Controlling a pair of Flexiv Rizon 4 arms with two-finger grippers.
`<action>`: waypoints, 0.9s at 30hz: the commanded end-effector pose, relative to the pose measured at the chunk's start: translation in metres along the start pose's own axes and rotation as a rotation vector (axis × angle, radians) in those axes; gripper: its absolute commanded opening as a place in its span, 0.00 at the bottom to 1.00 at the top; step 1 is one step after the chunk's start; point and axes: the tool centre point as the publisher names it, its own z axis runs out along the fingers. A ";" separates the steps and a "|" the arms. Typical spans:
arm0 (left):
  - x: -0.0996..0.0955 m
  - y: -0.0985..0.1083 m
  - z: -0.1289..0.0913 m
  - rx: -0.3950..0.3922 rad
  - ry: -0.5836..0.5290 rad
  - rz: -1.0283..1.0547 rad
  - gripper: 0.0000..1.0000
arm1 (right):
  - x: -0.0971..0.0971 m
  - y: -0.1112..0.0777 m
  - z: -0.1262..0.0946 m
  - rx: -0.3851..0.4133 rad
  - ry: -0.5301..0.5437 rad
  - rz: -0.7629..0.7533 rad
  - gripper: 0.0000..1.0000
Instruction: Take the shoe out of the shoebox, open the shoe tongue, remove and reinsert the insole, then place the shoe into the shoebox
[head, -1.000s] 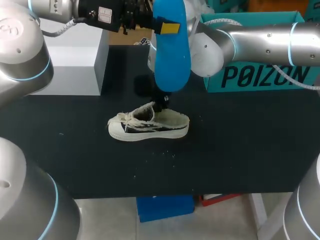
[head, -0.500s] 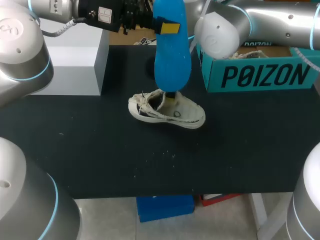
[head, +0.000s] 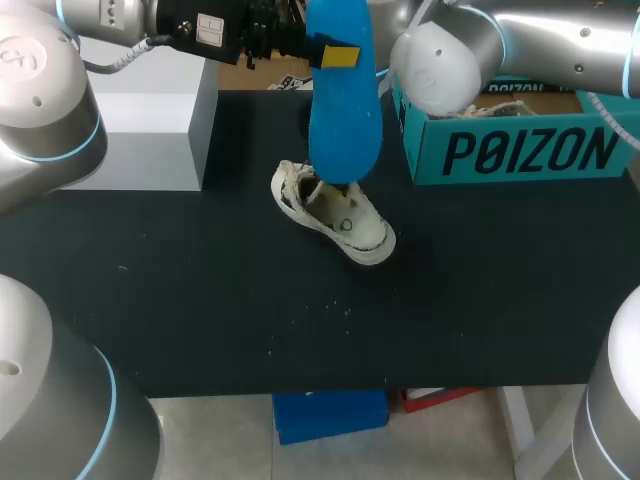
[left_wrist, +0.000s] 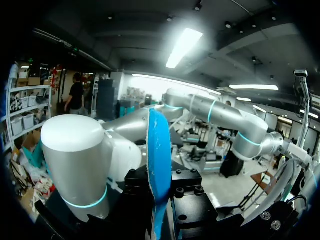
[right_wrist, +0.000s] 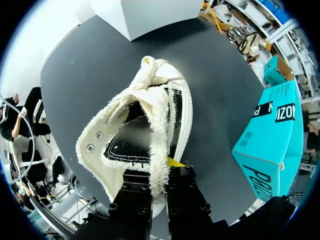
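A blue insole hangs upright over the back middle of the table, with my left gripper shut on its top end. In the left wrist view the insole runs edge-on between the fingers of the left gripper. Just under it is the cream, frayed shoe, lying diagonally over the black table. My right gripper is shut on the shoe's frayed collar edge. The insole hides that gripper in the head view. The teal shoebox stands at the back right.
A grey box stands at the back left of the table. My right arm's elbow hangs in front of the shoebox's left end. Small crumbs lie on the table in front of the shoe.
My right arm has pulled back and carried the shoe to the right, turning it from side-on to diagonal. The left gripper and the insole have stayed where they were.
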 end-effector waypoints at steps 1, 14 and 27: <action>0.000 0.001 0.001 0.002 -0.002 0.002 0.00 | 0.005 0.008 -0.014 -0.066 -0.065 0.928 0.00; 0.000 0.001 0.001 0.002 -0.002 0.002 0.00 | 0.010 0.021 0.000 -0.086 -0.077 1.001 0.00; 0.000 0.001 0.001 0.002 -0.002 0.002 0.00 | 0.021 0.024 0.046 -0.180 -0.113 0.886 0.00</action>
